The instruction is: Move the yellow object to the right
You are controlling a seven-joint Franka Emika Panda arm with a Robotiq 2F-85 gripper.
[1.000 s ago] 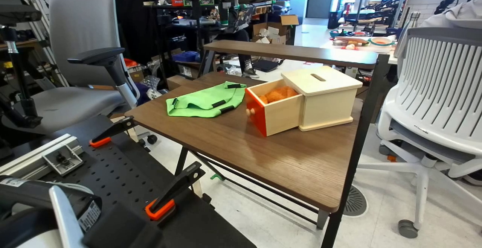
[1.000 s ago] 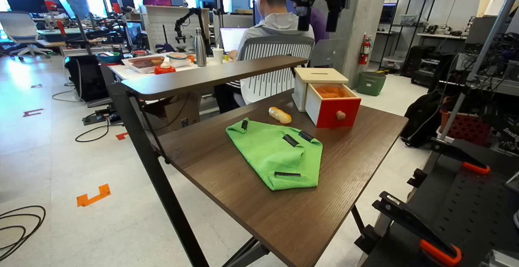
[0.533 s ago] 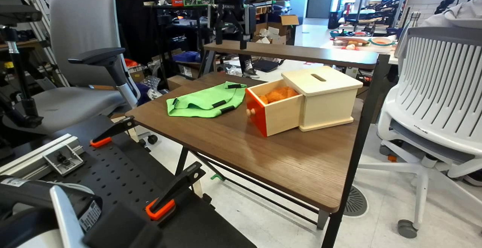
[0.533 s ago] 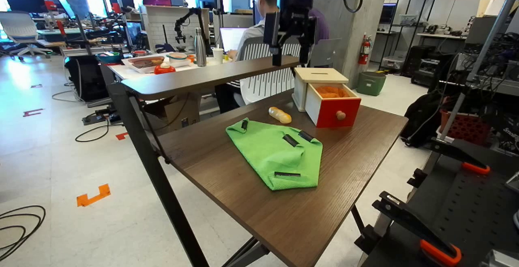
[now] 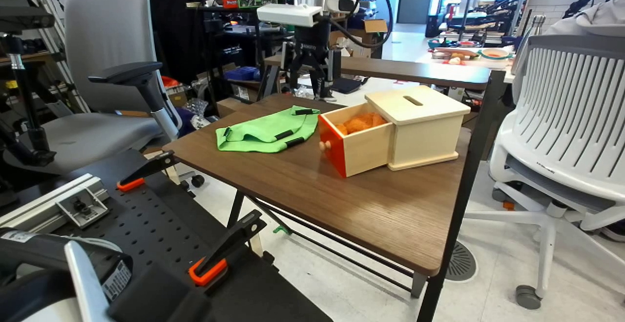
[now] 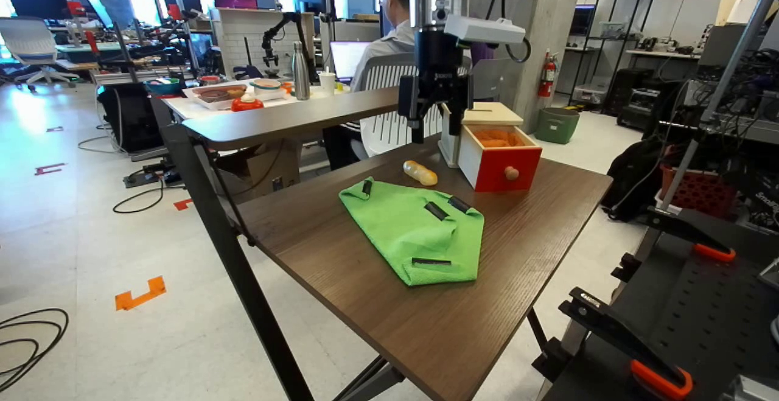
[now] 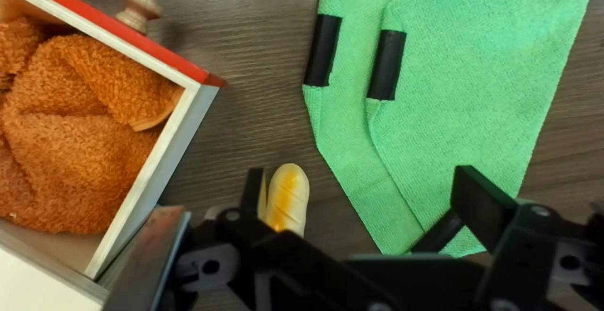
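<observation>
Hovering w/ jaws apart, nothing held: the gripper (image 6: 436, 132) over the table (image 6: 322, 237), yellow object (image 6: 420, 173) lying below, ungrasped. Prob. approach stage; grasp, rightward move, set-down all TBD AFAICT.

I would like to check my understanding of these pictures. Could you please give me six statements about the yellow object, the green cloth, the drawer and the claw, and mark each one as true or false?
1. In the wrist view, the yellow object lies between the drawer and the green cloth. True.
2. The claw hangs above the table. True.
3. The claw is shut on the yellow object. False: it is open and holds nothing.
4. The drawer holds orange fabric. True.
5. The drawer is fully closed. False: it is pulled out.
6. The green cloth covers the yellow object. False: the yellow object lies uncovered beside it.
</observation>
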